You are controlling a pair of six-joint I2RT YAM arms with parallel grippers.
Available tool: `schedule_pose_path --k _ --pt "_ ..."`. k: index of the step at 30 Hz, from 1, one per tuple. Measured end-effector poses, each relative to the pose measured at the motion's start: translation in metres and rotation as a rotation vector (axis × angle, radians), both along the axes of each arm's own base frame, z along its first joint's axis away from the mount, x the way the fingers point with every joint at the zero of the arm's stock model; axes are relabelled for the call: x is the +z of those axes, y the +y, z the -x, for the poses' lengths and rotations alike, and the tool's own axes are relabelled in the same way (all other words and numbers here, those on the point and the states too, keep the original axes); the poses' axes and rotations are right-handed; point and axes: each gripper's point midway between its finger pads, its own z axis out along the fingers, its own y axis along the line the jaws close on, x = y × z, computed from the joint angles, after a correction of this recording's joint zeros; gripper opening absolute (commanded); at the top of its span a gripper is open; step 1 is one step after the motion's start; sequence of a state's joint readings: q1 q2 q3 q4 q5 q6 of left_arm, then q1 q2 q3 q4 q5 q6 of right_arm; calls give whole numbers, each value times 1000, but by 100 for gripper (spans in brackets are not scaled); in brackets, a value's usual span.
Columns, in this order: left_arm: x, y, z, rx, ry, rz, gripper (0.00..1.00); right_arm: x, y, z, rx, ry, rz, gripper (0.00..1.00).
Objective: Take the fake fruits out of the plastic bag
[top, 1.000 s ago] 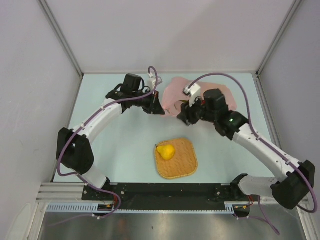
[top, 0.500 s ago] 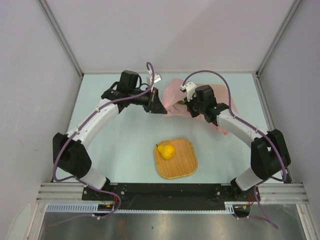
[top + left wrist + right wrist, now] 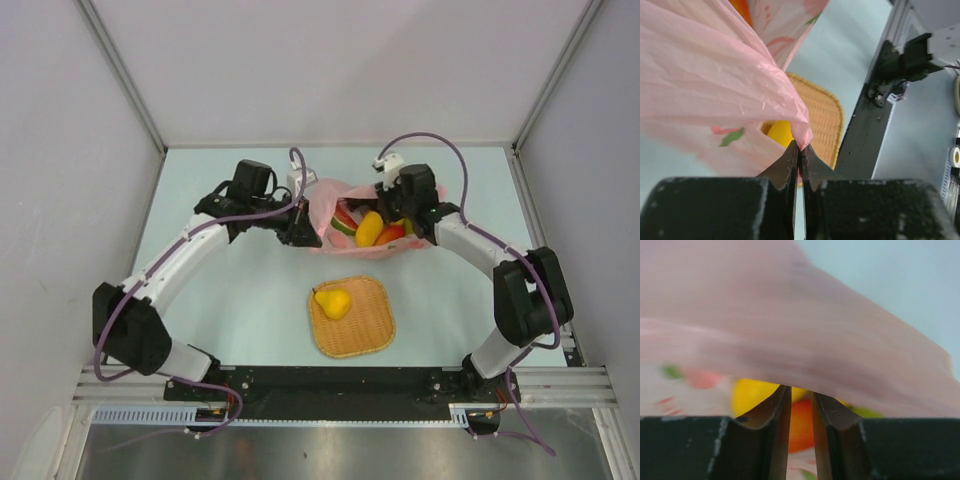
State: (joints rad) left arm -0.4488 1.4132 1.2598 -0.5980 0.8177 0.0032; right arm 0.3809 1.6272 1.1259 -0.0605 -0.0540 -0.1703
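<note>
The pink plastic bag (image 3: 335, 196) hangs open between my two grippers at the far middle of the table. Inside it show a red watermelon slice (image 3: 345, 220), a yellow mango (image 3: 369, 228) and a red-orange fruit (image 3: 391, 235). My left gripper (image 3: 303, 229) is shut on the bag's left edge; in the left wrist view the film (image 3: 730, 85) is pinched at the tips (image 3: 800, 148). My right gripper (image 3: 404, 213) is at the bag's mouth, holding nothing; its jaws (image 3: 799, 390) stand almost closed under the blurred film (image 3: 805, 335), with yellow (image 3: 752, 392) and red-orange (image 3: 801, 425) fruits behind.
A woven orange-tan tray (image 3: 365, 330) lies at the near middle with a yellow pear-shaped fruit (image 3: 333, 301) on it; the tray also shows in the left wrist view (image 3: 822, 112). Grey walls close the table's sides and back. The black base rail (image 3: 330, 380) runs along the near edge.
The bag was already held up by the left gripper a second ago, its mouth partly open; it is now wider open between both grippers and the fruits inside show. The right gripper moved down, back and slightly right; the left gripper shifted slightly nearer.
</note>
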Motion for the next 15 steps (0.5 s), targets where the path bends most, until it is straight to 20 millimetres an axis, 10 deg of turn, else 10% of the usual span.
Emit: schedule_pose_path --k 7,11,15 --pt "-26 14 -23 100 66 -66 11 -3 109 48 340 -40 -6 30" --pt "-18 35 -45 207 100 -25 12 -22 123 51 388 -39 32 53" --pt "-8 60 -67 311 135 37 0 -46 121 38 364 -24 78 53"
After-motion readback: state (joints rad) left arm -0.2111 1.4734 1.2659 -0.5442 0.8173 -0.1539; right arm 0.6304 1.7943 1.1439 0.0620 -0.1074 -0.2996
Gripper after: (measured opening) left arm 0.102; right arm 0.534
